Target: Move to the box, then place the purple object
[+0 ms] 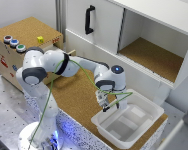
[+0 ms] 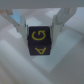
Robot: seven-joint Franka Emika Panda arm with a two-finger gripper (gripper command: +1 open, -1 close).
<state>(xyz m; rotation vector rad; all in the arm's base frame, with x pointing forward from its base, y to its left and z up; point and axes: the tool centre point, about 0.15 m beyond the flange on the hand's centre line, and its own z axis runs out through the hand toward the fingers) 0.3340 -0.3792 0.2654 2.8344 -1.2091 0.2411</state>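
The box (image 1: pixel 155 111) is a shallow white tub at the near right end of the cork counter. Its flat floor (image 2: pixel 12 60) fills the wrist view. My gripper (image 1: pixel 106 106) hangs over the tub's side at the exterior view's left, well above the floor. In the wrist view the gripper (image 2: pixel 41 29) is shut on the purple object (image 2: pixel 40 44), a dark cube with yellow letters G and A. The fingers (image 2: pixel 20 24) press its two sides. In the exterior view the object (image 1: pixel 106 108) is only a tiny dark lump at the fingertips.
A cork-topped wooden box (image 1: pixel 29 30) with coloured buttons and a small yellow block (image 1: pixel 40 39) stands at the back left. A big white cabinet (image 1: pixel 109 30) with a black handle (image 1: pixel 88 19) and an open compartment (image 1: pixel 154 55) stands behind. A green cable (image 1: pixel 84 70) runs along the arm.
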